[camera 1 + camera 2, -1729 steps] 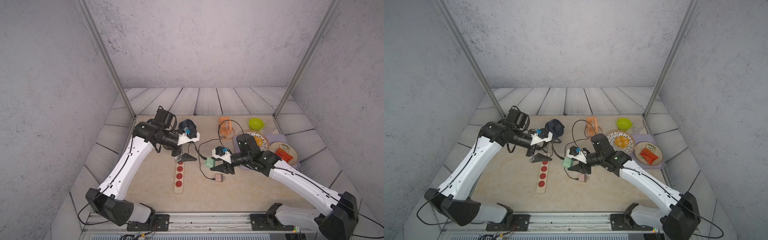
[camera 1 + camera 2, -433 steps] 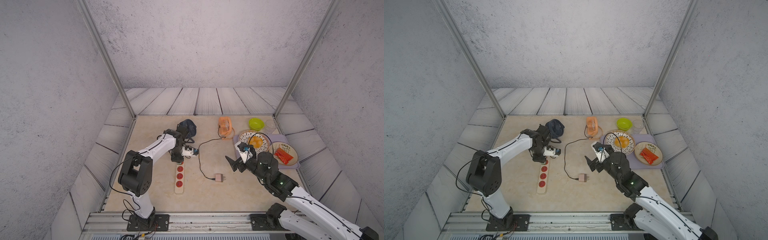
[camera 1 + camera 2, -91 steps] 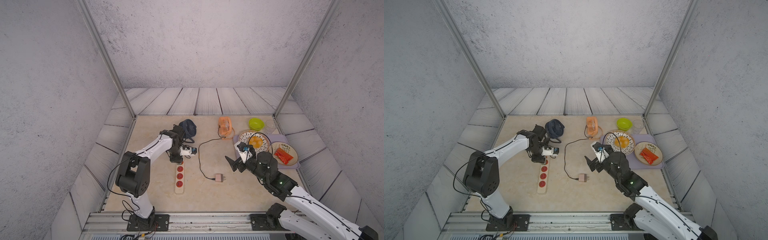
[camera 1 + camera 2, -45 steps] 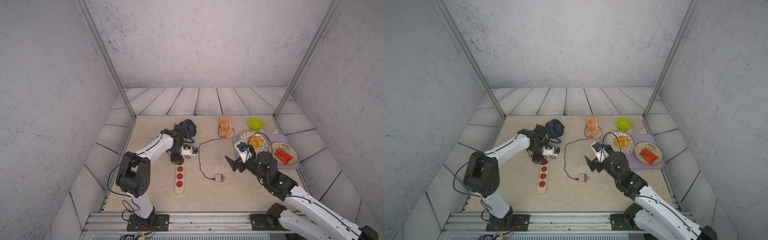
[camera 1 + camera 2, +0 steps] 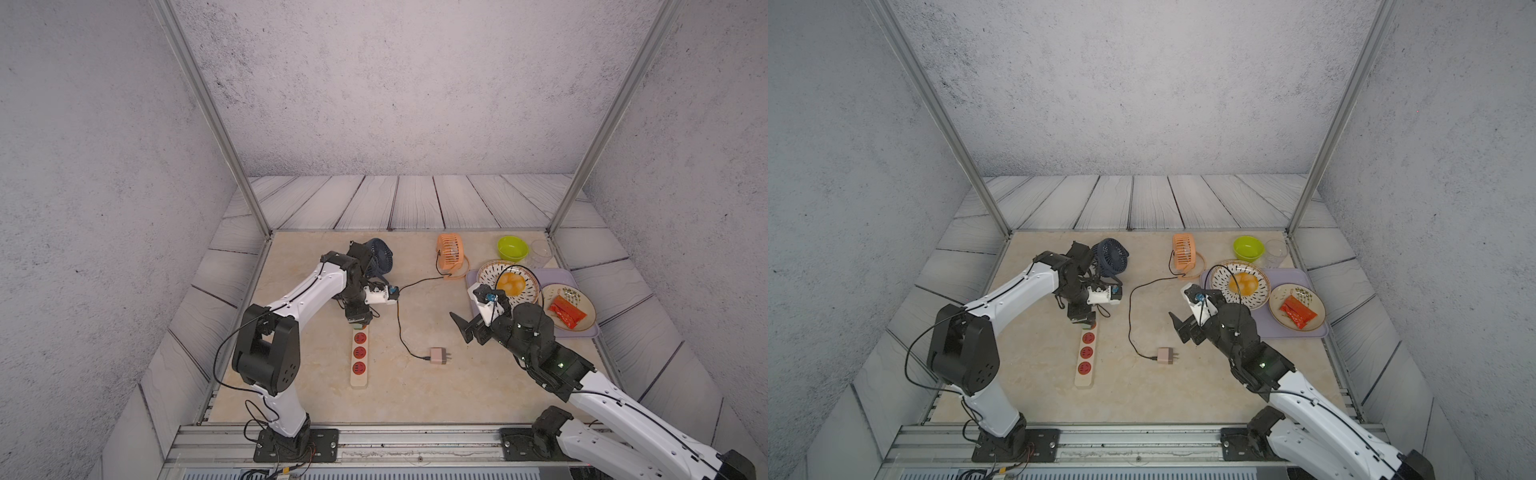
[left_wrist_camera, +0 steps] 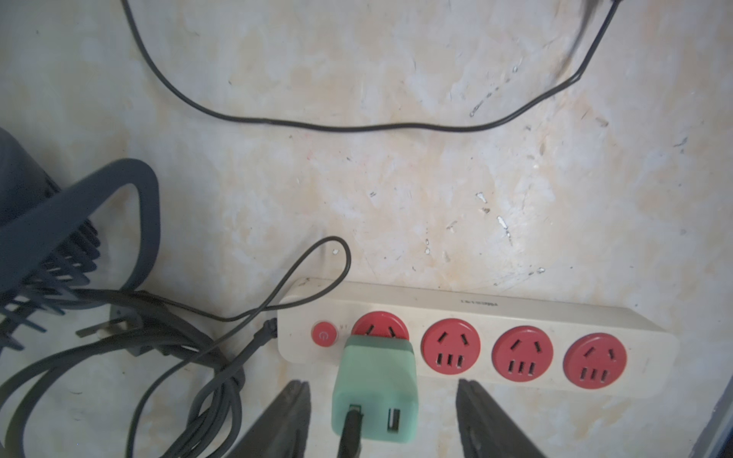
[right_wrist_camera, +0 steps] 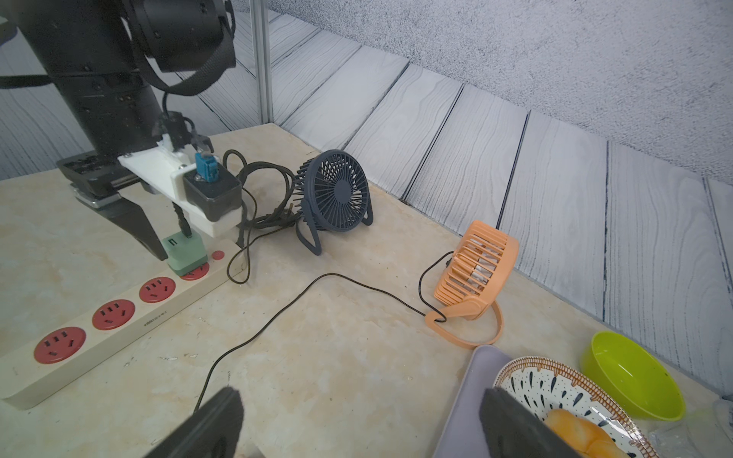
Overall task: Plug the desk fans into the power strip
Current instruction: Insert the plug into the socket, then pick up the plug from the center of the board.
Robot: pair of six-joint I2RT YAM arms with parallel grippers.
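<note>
The cream power strip (image 6: 488, 303) (image 5: 359, 380) (image 7: 119, 337) lies on the table, red sockets up. A green adapter (image 6: 375, 380) (image 7: 184, 253) stands plugged into the socket beside the strip's red switch. Its thin black cord runs toward the dark blue desk fan (image 5: 378, 259) (image 5: 1112, 257) (image 7: 337, 194). My left gripper (image 6: 381, 381) (image 5: 358, 322) is open, a finger on each side of the adapter with a gap on both. My right gripper (image 7: 361, 396) (image 5: 469, 328) hangs open and empty over the table by the tray.
An orange fan (image 5: 451, 251) (image 7: 476, 261) stands at the back; its cord ends in a pink adapter (image 5: 438, 356) lying loose. The strip's thick black cord (image 6: 206, 396) is coiled by the blue fan. A purple tray (image 5: 592, 332) at right holds a patterned bowl and plate; a green bowl (image 5: 512, 246) sits behind.
My left gripper's jaws are now on either side of the green adapter, which stays in its socket. The right arm has moved toward the tray.
</note>
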